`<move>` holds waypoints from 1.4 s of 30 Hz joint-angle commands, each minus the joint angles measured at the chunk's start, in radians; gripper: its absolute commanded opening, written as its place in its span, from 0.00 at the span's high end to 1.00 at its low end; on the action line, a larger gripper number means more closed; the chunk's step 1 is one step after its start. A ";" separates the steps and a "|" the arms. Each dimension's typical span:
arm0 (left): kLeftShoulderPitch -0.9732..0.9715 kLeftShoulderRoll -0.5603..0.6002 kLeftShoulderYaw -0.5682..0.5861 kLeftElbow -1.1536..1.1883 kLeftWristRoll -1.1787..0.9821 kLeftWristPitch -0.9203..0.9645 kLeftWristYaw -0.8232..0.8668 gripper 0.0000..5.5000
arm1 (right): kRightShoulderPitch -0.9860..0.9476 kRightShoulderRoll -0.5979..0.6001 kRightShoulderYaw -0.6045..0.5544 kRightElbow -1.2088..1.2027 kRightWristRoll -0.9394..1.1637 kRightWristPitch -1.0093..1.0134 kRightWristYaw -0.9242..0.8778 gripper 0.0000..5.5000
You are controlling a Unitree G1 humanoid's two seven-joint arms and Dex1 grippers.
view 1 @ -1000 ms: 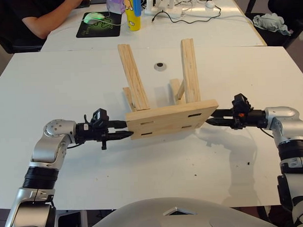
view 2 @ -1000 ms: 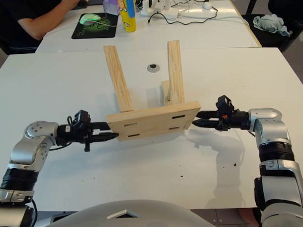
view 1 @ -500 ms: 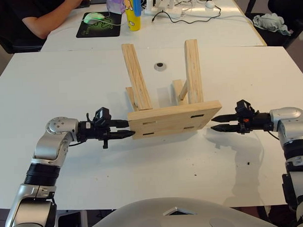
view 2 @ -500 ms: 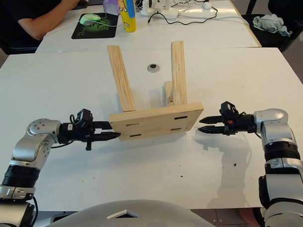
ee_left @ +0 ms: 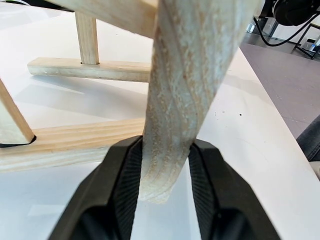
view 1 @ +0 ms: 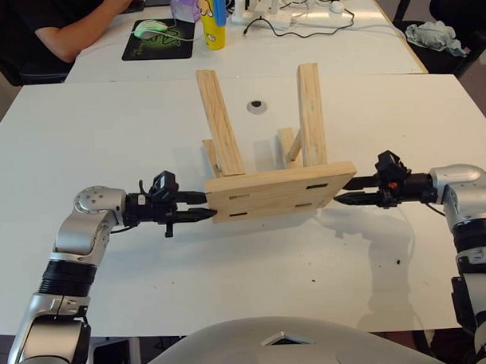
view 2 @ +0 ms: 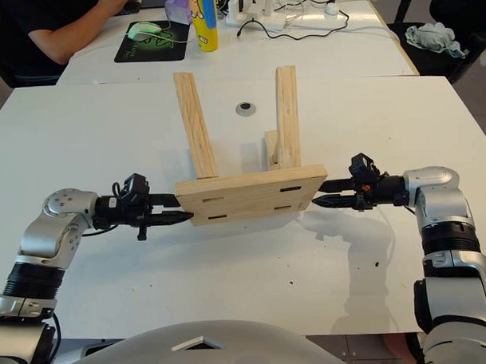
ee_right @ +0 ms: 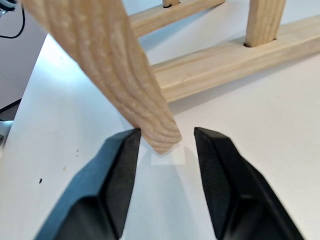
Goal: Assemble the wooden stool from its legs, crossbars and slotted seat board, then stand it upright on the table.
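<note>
- The wooden stool [view 1: 268, 169] lies on its side near the middle of the white table [view 1: 106, 147], and it is already put together.
- Its seat board [view 1: 279, 193] stands on its long edge. The flat face with the slots is turned toward the robot.
- The two upper legs [view 1: 218, 123] point away from the robot, toward the far edge of the table. A short crossbar [view 1: 288, 144] shows between them, just behind the board.
- The left gripper [view 1: 205, 207] is at the left end of the seat board. In the left wrist view its fingers [ee_left: 125, 185] press on both faces of the board, so it holds the board firmly.
- The right gripper [view 1: 343, 192] is at the right end of the board. In the right wrist view its fingers [ee_right: 122, 165] are spread apart with the board end between them. One finger is very near the wood, and the other has a clear gap.
- A small dark round thing [view 1: 257, 106] sits in the table surface between the legs.
- On the desk behind stand a yellow bottle [view 1: 214, 19] and a green mouse [view 1: 151, 28] on a black mat.
</note>
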 commanded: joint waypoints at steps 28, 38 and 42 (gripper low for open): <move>-0.001 0.000 0.002 -0.040 -0.036 0.097 0.029 0.75 | 0.060 0.044 0.006 -0.189 0.082 0.074 -0.045 0.75; -0.069 -0.031 0.118 -0.174 -0.160 0.271 0.138 0.75 | 0.023 0.027 -0.044 -0.349 0.151 0.243 -0.067 0.83; -0.146 -0.028 0.164 -0.201 -0.213 0.343 0.162 0.75 | -0.019 0.023 -0.069 -0.413 0.193 0.319 -0.076 0.86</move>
